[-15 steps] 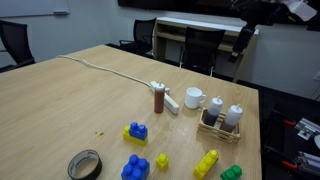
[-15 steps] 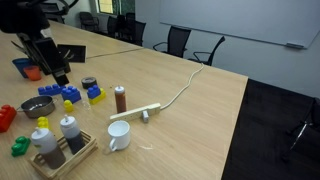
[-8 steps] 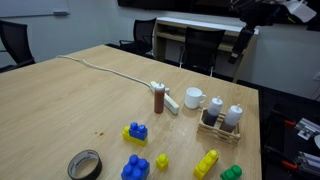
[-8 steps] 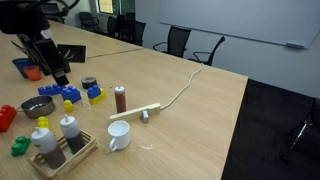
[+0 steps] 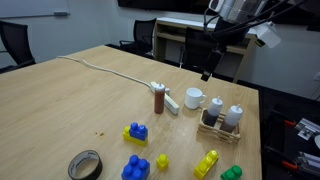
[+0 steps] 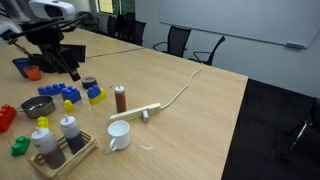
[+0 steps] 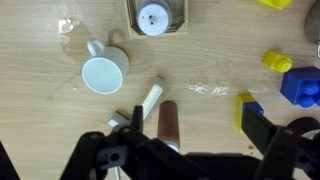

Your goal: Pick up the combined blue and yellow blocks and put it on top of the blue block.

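The combined blue and yellow blocks [image 5: 135, 133] sit on the wooden table in both exterior views [image 6: 95, 95]. In the wrist view they [image 7: 246, 101] are partly hidden behind my right finger. The blue block [image 5: 135, 167] lies apart from them, near a yellow brick, and shows at the right of the wrist view [image 7: 300, 86]. My gripper [image 5: 206, 71] hangs high above the table [image 6: 71, 69]. It is open and empty [image 7: 195, 114], above the brown cylinder.
A brown cylinder [image 5: 159, 98], a power strip [image 5: 166, 96] with cable, a white mug [image 5: 194, 98] and a wooden rack of bottles [image 5: 222, 119] stand mid-table. Yellow bricks [image 5: 206, 163], a green brick [image 5: 231, 173], a tape roll [image 5: 85, 165] and a metal bowl [image 6: 37, 107] lie around.
My arm has shifted a little and come lower, so the gripper now hangs over the table near the mug and cylinder. The blocks have not moved.
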Controlling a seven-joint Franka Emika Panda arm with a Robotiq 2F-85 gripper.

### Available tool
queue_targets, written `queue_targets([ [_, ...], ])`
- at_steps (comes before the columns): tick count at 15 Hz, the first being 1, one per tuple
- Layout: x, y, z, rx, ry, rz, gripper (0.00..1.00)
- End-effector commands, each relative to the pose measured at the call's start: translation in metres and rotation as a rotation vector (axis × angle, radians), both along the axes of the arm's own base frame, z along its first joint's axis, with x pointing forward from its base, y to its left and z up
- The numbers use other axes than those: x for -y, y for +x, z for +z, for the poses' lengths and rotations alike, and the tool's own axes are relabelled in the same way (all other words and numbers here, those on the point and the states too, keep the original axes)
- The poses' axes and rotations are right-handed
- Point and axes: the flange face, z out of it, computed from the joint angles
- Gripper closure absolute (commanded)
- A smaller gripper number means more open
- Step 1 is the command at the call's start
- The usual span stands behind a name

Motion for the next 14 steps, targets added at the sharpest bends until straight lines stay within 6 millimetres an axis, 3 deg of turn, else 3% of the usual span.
queue_targets([
  [1,-0.034,0.029,-0.001,0.018,-0.026,0.024,0.0],
  [5,-0.077,0.045,-0.016,0.007,-0.036,0.068,0.0],
  [6,-0.065,0.037,-0.013,0.021,-0.013,0.059,0.0],
  [8,-0.078,0.04,-0.022,0.009,-0.01,0.074,0.0],
  [14,-0.076,0.044,-0.02,0.008,-0.012,0.068,0.0],
])
